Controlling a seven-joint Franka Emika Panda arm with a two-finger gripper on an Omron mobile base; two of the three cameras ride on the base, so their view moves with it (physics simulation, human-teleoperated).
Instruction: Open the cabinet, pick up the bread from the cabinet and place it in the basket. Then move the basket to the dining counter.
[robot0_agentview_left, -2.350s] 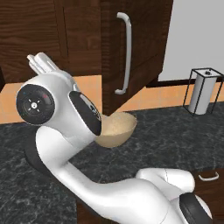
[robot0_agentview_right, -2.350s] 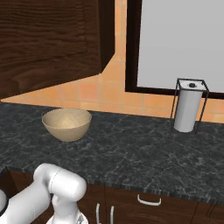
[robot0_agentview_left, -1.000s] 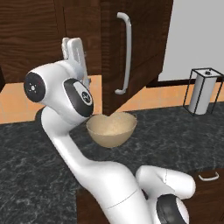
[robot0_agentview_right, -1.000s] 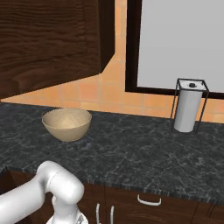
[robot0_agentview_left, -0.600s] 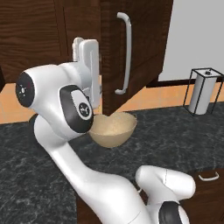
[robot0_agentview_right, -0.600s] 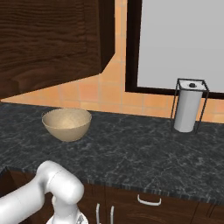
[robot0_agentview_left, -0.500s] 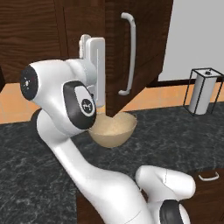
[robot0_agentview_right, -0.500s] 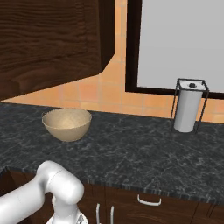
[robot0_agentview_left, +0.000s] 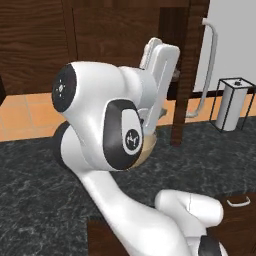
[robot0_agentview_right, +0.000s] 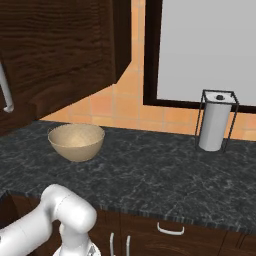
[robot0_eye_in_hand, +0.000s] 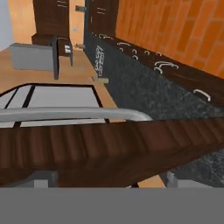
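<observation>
Behind the edge of the cabinet door (robot0_eye_in_hand: 109, 148), the gripper (robot0_eye_in_hand: 105, 180) stood with its jaws spread wide and nothing held between them, both fingertips on the inner side of the dark wood. In the hand view the long silver handle (robot0_eye_in_hand: 74, 114) ran just beyond that edge. From the left base view the hand (robot0_agentview_left: 159, 75) sat raised against the cabinet (robot0_agentview_left: 115, 30), with the door (robot0_agentview_left: 182, 75) swung out edge-on toward the camera and its handle (robot0_agentview_left: 209, 65) on the right side. Behind the arm's big joint, a sliver of the basket (robot0_agentview_left: 148, 146) showed on the black counter (robot0_agentview_left: 45, 175); the right base view gave it plainly, the basket (robot0_agentview_right: 76, 141) standing empty toward the left of the counter (robot0_agentview_right: 150, 175), well apart from the paper towel holder (robot0_agentview_right: 215, 122) at the far right. Judging by this, the door was at least partly open, so the first step seemed under way or nearly done. No bread could be made out in these pictures, and the cabinet's inside was hidden. Fetching the bread, dropping it in the basket and carrying the basket to the dining counter all remained to be done.
</observation>
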